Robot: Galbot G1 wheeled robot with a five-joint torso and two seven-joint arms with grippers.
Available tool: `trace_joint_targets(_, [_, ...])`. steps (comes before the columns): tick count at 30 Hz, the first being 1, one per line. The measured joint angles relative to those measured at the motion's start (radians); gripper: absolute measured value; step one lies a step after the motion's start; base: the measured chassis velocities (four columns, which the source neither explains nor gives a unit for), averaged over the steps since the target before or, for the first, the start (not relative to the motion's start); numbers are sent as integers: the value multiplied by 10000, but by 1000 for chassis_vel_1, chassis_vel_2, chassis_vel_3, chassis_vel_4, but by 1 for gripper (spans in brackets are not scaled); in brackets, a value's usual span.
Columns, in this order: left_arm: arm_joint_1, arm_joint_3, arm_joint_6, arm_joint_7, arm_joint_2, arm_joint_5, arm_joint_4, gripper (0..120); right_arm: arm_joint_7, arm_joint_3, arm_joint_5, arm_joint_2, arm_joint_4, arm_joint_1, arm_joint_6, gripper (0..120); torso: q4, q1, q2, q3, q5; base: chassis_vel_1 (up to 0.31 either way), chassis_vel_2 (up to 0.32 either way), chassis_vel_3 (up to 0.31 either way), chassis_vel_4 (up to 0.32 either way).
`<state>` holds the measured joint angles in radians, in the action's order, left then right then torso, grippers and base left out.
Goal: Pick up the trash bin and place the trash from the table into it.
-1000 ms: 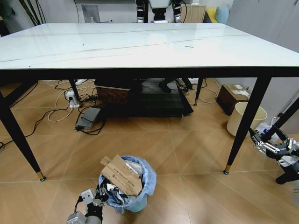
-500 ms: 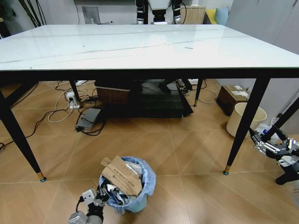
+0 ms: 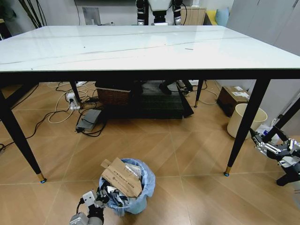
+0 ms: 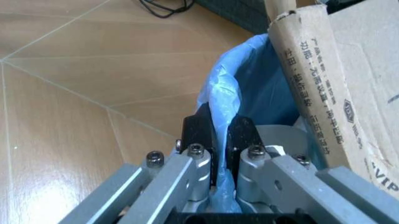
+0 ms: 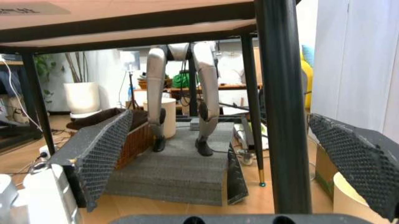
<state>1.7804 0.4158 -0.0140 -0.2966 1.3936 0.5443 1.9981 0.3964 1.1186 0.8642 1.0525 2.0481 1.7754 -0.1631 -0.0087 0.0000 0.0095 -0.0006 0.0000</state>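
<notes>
— While the table (image 3: 140, 47) spreads its glossy white, dark-veined top across the head view on slim black legs, where are the arms?

— Both hang low, below its near edge. The right gripper (image 3: 271, 144) sits out by the table's near right leg (image 3: 248, 123), fingers spread wide with nothing between them; its mesh-textured pads (image 5: 98, 155) stand far apart in the right wrist view.

— And the left?

— The left gripper (image 3: 100, 198) reaches down to the floor in front of the table. Its black fingertips (image 4: 201, 135) are pinched together on the rim of the trash bin (image 3: 144, 187), clamping the crinkly light-blue bag (image 4: 240, 88).

— What is in the bin?

— A torn brown cardboard (image 3: 123, 176) piece with printed text sticks up out of it, tilted, with crumpled white scraps beneath. The bin stands on the wooden floor (image 3: 187, 154).
</notes>
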Motion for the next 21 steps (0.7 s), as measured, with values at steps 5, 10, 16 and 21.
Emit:
trace_joint_targets(5, [-11, 12, 0, -41, -29, -3, -19, 0, 0, 0, 0, 0, 0, 0, 0, 100, -1, 0, 5, 0, 0, 0, 0, 0, 0])
trace_joint_targets(10, [-51, 35, 5, -64, -51, -6, -107, 0, 0, -1, 0, 0, 0, 0, 0, 100, 0, 0, 10, 3, 0, 0, 0, 0, 0])
trace_joint_targets(16, [-128, 51, 5, -70, -64, -11, -247, 0, 0, 0, 0, 0, 0, 0, 0, 100, 0, 0, 12, 6, 0, 0, 0, 0, 0])
trace_joint_targets(21, [-190, 55, -1, -55, -58, -12, -347, 0, 0, -1, 0, 0, 0, 0, 0, 100, 0, 0, 15, 8, 0, 0, 0, 0, 0])
